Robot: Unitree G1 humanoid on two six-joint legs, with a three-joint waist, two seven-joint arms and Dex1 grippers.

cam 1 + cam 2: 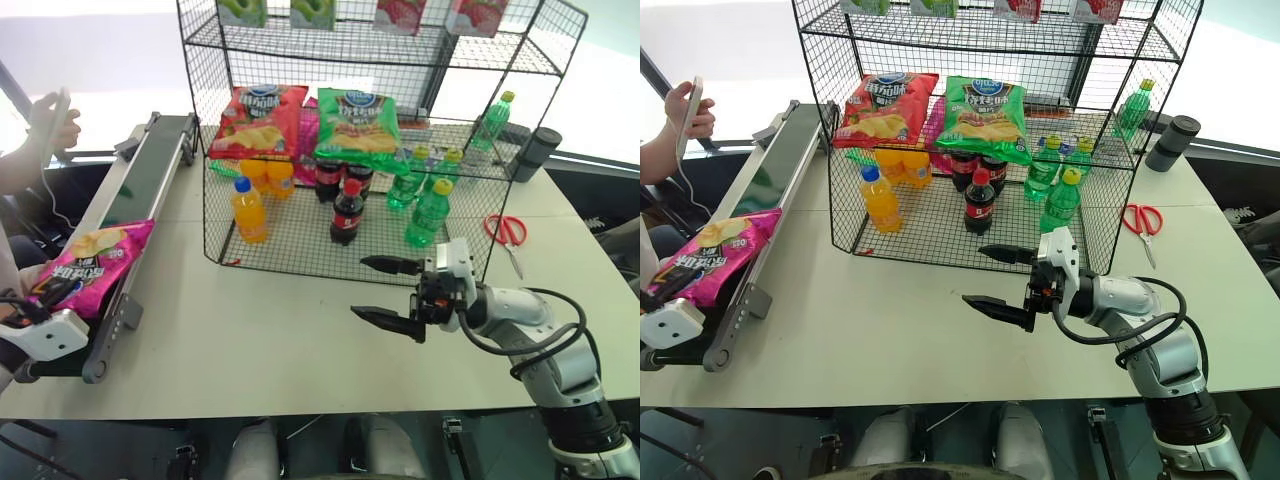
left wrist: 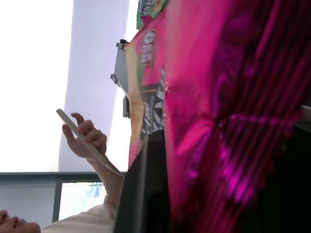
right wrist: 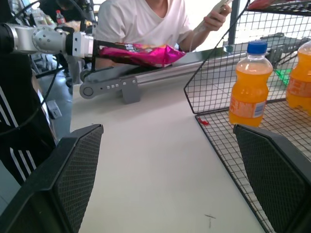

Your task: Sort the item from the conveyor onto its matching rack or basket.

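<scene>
The pink chips bag (image 1: 88, 262) lies on the conveyor's (image 1: 140, 185) near end, left of the black wire rack (image 1: 370, 150), pinched in the closed left gripper (image 1: 22, 309). The rack's middle tier holds a red chips bag (image 1: 258, 120) and a green chips bag (image 1: 358, 125); orange (image 1: 248, 211), cola (image 1: 347, 213) and green bottles (image 1: 428, 214) stand below. In front of the rack, the right gripper (image 1: 385, 291) hangs wide open, empty.

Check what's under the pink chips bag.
The pink chips bag lies on the near end of the conveyor, its near edge pinched in the left gripper. The belt directly beneath is covered.
</scene>
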